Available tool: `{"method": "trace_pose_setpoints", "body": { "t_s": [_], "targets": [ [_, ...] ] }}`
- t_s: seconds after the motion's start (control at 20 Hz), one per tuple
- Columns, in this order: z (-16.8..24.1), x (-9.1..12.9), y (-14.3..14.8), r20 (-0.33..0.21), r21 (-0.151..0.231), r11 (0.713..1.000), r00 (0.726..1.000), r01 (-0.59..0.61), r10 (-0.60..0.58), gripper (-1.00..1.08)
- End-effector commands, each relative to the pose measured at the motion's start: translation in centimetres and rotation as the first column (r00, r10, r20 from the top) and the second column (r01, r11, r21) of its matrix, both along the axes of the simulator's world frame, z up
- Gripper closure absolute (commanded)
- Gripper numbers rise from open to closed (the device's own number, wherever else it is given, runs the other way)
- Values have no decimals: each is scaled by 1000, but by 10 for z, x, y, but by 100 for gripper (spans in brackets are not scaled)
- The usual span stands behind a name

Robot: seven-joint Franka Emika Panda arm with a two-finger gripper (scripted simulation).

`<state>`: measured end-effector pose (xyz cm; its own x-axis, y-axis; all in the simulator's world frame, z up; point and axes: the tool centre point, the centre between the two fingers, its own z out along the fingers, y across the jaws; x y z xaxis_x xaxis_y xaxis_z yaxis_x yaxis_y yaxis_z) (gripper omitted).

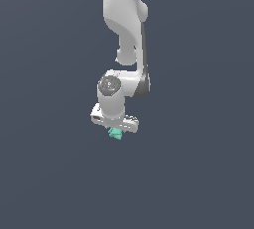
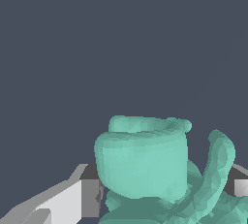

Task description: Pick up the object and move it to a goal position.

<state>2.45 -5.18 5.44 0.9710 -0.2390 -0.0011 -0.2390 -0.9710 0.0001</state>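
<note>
- The gripper [image 1: 115, 130] pinched the teal object [image 1: 115, 134] between its fingers [image 2: 72, 201].
- The object hung just below the white hand, near the exterior view's centre.

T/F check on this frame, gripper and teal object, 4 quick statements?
1. The teal object sits directly under the gripper in the exterior view. True.
2. In the wrist view the object lies far off, clear of the fingers. False: it fills the space between them, close to the camera.
3. The object is red and box-shaped. False: it is teal-green and lumpy, with curved parts.
4. The object is much smaller than the gripper in the exterior view. True.
</note>
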Motion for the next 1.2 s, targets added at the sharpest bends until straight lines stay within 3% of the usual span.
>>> {"method": "trace_pose_setpoints", "body": {
  "t_s": [0.0,0.8,1.15],
  "targets": [
    [13,3,3,1,0,1000,1000,0,0,108],
    [152,40,32,1,-1,1000,1000,0,0,108],
    [190,53,40,1,-1,1000,1000,0,0,108]
  ]
}}
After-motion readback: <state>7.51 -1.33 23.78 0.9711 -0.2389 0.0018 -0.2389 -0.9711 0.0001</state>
